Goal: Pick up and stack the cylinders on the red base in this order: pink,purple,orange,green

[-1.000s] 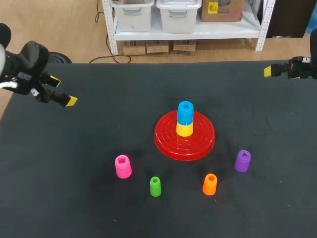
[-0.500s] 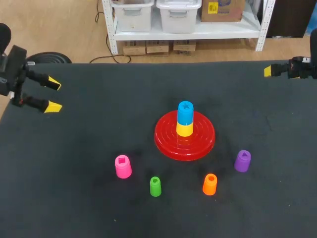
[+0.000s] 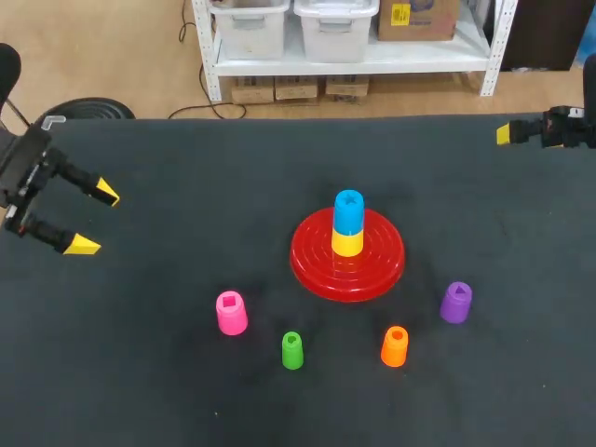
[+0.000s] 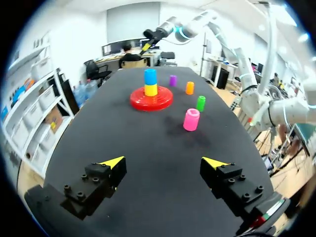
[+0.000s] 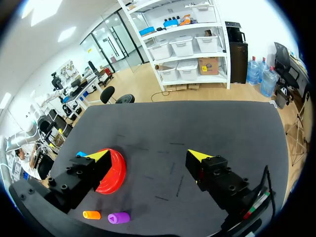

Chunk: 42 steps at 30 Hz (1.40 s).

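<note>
The red base (image 3: 312, 257) lies mid-table with a yellow cylinder (image 3: 347, 243) and a blue one (image 3: 348, 212) stacked on its peg. In front of it stand the pink (image 3: 231, 313), green (image 3: 292, 350), orange (image 3: 395, 345) and purple (image 3: 455, 302) cylinders, all upright on the mat. My left gripper (image 3: 95, 221) hangs open and empty at the far left edge; from its wrist the pink cylinder (image 4: 191, 119) is the nearest, well ahead of the left gripper (image 4: 164, 162). My right gripper (image 3: 507, 133) is open and empty at the far right corner. Ahead of the right gripper (image 5: 150, 155) is bare mat, with the red base (image 5: 114, 173) off to one side.
Black mat (image 3: 186, 186) covers the whole table. Wide bare stretches lie between each gripper and the cylinders. The orange cylinder (image 5: 91, 215) and the purple one (image 5: 118, 217) show on their sides from the right wrist, nearer than the base.
My left gripper has swung toward the table's front along the left edge and turned, still open. The right arm and all cylinders have stayed put.
</note>
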Tool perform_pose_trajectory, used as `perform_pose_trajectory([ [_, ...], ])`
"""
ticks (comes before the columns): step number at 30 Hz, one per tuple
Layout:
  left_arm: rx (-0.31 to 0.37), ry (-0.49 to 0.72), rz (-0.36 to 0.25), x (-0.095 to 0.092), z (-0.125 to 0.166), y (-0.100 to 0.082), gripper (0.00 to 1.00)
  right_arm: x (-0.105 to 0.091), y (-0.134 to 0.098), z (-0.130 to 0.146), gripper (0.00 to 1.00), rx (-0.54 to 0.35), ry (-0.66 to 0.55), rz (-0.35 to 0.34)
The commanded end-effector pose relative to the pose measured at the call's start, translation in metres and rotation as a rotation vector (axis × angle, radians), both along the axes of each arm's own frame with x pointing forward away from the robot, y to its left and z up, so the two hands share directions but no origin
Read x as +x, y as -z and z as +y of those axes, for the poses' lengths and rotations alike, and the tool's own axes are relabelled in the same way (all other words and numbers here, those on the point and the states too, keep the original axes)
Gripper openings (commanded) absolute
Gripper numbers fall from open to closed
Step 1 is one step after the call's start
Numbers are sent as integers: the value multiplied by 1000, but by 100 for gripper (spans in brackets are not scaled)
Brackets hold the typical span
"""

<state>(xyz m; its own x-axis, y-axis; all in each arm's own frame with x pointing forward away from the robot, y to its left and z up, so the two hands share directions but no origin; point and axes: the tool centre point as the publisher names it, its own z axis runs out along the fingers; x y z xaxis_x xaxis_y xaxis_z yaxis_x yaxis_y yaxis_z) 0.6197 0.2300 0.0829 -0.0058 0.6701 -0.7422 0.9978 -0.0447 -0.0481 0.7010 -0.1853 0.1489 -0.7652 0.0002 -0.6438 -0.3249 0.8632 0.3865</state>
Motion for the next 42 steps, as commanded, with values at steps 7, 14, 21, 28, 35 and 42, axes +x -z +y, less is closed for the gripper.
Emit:
perform_pose_trajectory([
  [7, -47, -117, -51, -27, -2, 2, 100, 0, 0, 0, 100, -2, 2, 1],
  [14, -74, -73, -70, -38, -3, -5, 100, 0, 0, 0, 100, -2, 2, 1],
  [21, -85, -90, 2, -35, -4, -2, 100, 0, 0, 0, 100, -2, 2, 1],
  [28, -110, -70, 70, -43, -5, 0, 100, 0, 0, 0, 100, -2, 2, 1],
  [35, -105, -65, 59, -46, -1, 1, 100, 0, 0, 0, 100, -2, 2, 1],
  [42, -109, -60, 44, -43, 2, 0, 100, 0, 0, 0, 100, -2, 2, 1],
])
